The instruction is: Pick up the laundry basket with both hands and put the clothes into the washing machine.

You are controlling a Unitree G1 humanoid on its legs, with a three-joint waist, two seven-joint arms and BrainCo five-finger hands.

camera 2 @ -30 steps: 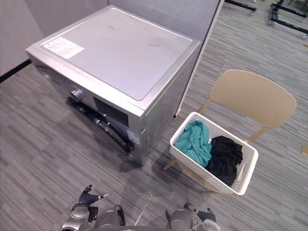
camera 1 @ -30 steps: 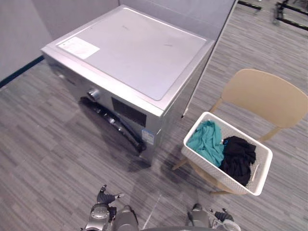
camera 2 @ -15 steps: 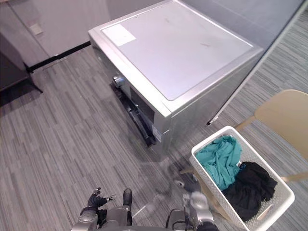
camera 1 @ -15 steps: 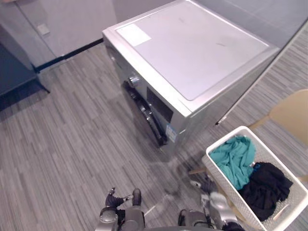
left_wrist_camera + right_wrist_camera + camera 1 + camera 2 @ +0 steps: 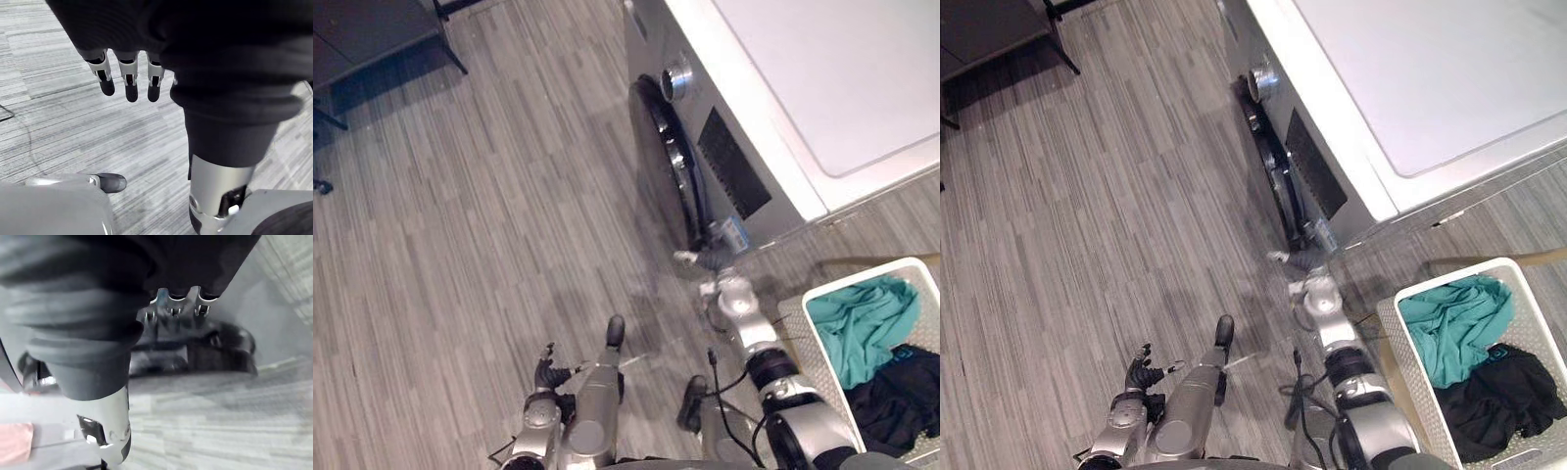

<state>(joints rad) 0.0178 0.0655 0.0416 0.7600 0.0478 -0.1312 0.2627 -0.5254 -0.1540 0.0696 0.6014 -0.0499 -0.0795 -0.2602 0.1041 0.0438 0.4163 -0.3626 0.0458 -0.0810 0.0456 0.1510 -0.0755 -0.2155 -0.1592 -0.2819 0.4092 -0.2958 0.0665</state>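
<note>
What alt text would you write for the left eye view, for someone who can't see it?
A robot's right hand stretches out near the bottom of the dark round door of a silver washing machine. A white laundry basket holding a teal garment and a black garment sits on the robot's right; the left hand hangs open over grey plank floor.

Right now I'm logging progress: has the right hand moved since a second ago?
Yes. The right hand has reached forward, now close to the washing machine's front lower corner.
</note>
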